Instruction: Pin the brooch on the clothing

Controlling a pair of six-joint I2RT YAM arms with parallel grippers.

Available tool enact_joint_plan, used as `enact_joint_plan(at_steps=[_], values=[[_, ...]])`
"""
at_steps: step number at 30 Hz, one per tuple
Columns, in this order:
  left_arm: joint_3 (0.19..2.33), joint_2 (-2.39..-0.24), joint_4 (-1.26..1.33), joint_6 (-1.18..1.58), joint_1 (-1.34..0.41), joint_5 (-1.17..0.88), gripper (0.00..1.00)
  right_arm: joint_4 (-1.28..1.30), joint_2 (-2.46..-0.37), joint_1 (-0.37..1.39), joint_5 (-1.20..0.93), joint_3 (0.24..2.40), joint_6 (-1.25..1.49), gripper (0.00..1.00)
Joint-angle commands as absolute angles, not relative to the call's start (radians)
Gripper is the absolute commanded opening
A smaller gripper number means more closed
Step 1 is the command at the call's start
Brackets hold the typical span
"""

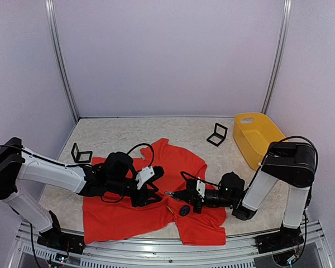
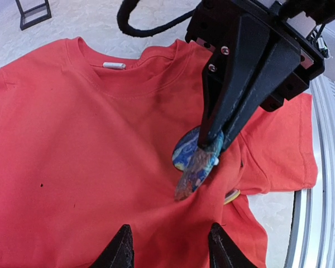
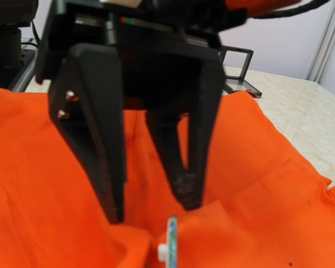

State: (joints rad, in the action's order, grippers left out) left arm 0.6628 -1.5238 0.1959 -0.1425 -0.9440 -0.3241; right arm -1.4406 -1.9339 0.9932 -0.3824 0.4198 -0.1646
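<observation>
Trouble could start at the right pincer (image 2: 211, 146). It is squeezed shut on the round blue brooch (image 2: 185, 155), holding it by its edge, up above the red shirt (image 2: 72, 139). I think the brooch could twist or slip out if the push is hard. Just beside it, the left pincer (image 2: 170, 251) is partly open, tips down at the shirt, grabbing nothing. So the soft cloth may slide or bunch up, and the pin may miss or go through both layers. The two pincers are very close and might bump. Farther out, the shirt lies rumpled on the table (image 1: 128, 131), near its front edge, so a tug could drag it off.
</observation>
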Motion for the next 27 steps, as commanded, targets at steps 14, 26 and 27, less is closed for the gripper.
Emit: enact_joint_plan(at_steps=[14, 26, 27], values=[[0.733, -1.742, 0.378, -0.058, -0.962, -0.331, 0.37, -1.521, -1.951, 0.991, -0.444, 0.429, -0.089, 0.00], [0.728, -1.783, 0.450, -0.020, -0.979, -0.218, 0.37, -1.526, -1.953, 0.991, -0.440, 0.421, -0.076, 0.00], [0.721, -1.776, 0.447, -0.019, -0.980, -0.205, 0.37, -1.522, -1.953, 0.990, -0.434, 0.420, -0.079, 0.00]])
